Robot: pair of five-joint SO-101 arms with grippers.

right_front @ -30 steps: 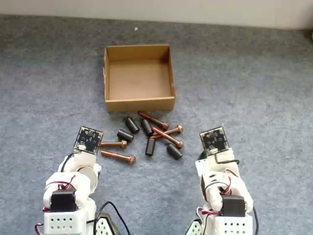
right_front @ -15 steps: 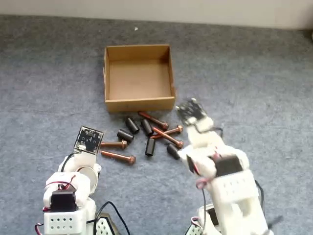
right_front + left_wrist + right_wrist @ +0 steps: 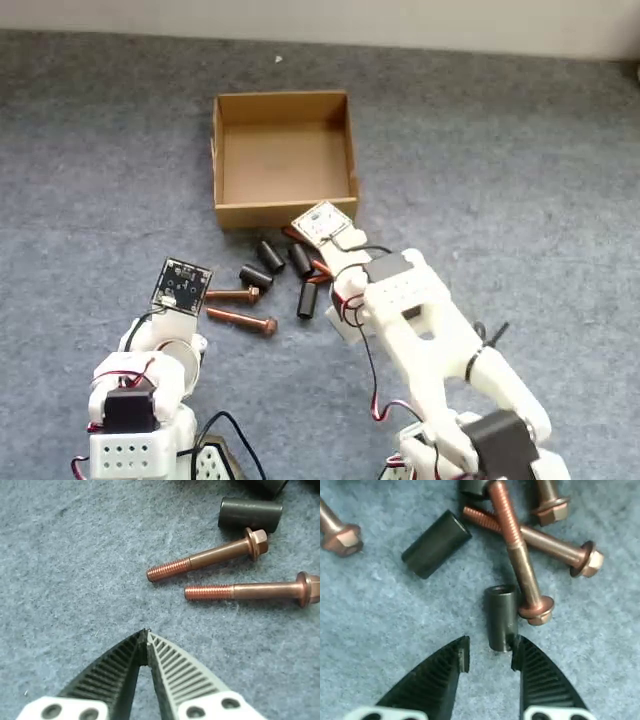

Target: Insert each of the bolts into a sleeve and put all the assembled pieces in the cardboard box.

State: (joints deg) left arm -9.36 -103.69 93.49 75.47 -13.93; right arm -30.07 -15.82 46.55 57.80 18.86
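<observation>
Sleeve [image 3: 501, 617] lies six o'clock of the cardboard box [image 3: 284, 212]; we hold our right pincer [image 3: 490, 654] parted beside it for grasping, left pincer [image 3: 146, 640] together.

A grey, felt-like carpet [image 3: 520, 170] covers the table, and the wrist views show its nap as fuzzy and fibrous. A pale strip [image 3: 400, 18] runs along its far edge; whether this is wall or bare surface cannot be told. A small white speck [image 3: 278, 60] lies on the carpet near that strip.
</observation>
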